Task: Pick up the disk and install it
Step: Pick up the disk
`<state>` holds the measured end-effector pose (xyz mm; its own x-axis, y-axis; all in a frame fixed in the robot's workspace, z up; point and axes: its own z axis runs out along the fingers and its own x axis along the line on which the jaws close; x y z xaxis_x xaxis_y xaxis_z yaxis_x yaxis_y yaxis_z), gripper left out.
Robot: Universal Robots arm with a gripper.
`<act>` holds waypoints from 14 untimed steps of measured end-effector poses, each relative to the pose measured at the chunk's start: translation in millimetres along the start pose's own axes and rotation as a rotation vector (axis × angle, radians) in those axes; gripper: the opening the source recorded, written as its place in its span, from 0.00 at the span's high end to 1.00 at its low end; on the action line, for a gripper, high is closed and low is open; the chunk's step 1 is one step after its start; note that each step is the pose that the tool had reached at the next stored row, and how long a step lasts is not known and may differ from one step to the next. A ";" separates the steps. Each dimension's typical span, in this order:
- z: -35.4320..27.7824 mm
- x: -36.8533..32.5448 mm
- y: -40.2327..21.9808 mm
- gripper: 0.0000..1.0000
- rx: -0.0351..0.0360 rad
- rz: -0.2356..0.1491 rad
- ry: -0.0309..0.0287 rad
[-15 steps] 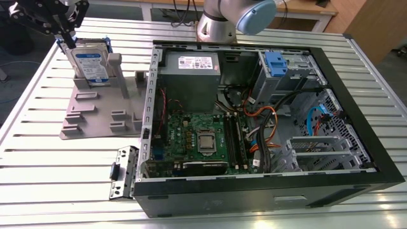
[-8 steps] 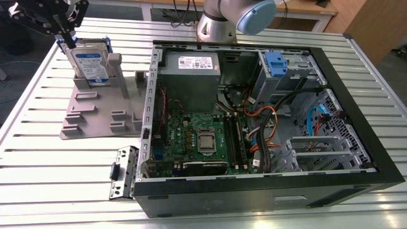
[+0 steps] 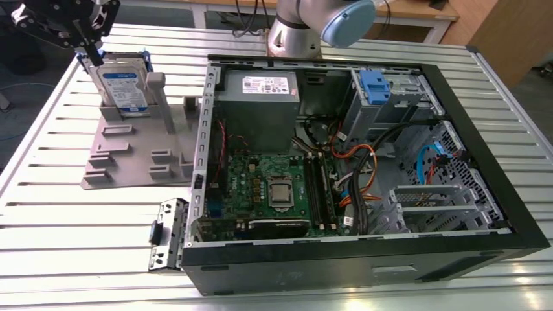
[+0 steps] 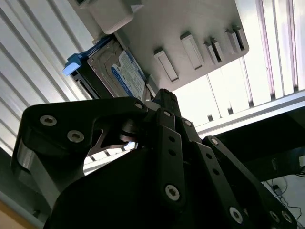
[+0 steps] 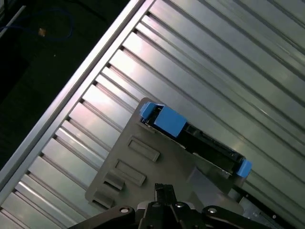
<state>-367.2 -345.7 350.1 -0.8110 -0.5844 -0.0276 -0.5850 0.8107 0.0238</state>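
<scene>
- Jaws of the black linkage gripper (image 3: 90, 57) are hanging at the top edge of the flat silver-grey disk (image 3: 121, 87) with a white-and-blue label and blue plastic frame. They are closed, but I cannot tell whether they are touching it.
- In both wrist views the gripper (image 4: 164, 95) (image 5: 164, 191) is pointing down toward the disk (image 4: 121, 71) (image 5: 205, 143).
- The disk is standing upright on its edge in a moulded grey plastic holder (image 3: 129, 152).
- The holder is lying on the slatted silver metal table (image 3: 52, 214), at the exterior view's left of the open black computer case (image 3: 346, 269).
</scene>
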 end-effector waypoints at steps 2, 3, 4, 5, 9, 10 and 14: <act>0.0 0.0 0.0 0.90 -0.0004 -0.016 0.0004; 0.0 0.0 0.0 0.90 -0.0006 -0.023 0.0006; 0.0 0.0 0.0 0.90 -0.0009 -0.031 0.0008; 0.0 0.0 0.0 0.90 -0.0011 -0.040 0.0010; 0.0 0.0 0.0 0.90 -0.0022 -0.080 0.0019; 0.0 0.0 0.0 0.90 -0.0025 -0.091 0.0022; 0.0 0.0 0.0 0.90 -0.0038 -0.137 0.0033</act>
<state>-367.2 -345.7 350.1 -0.7234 -0.6899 -0.0276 -0.6905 0.7230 0.0238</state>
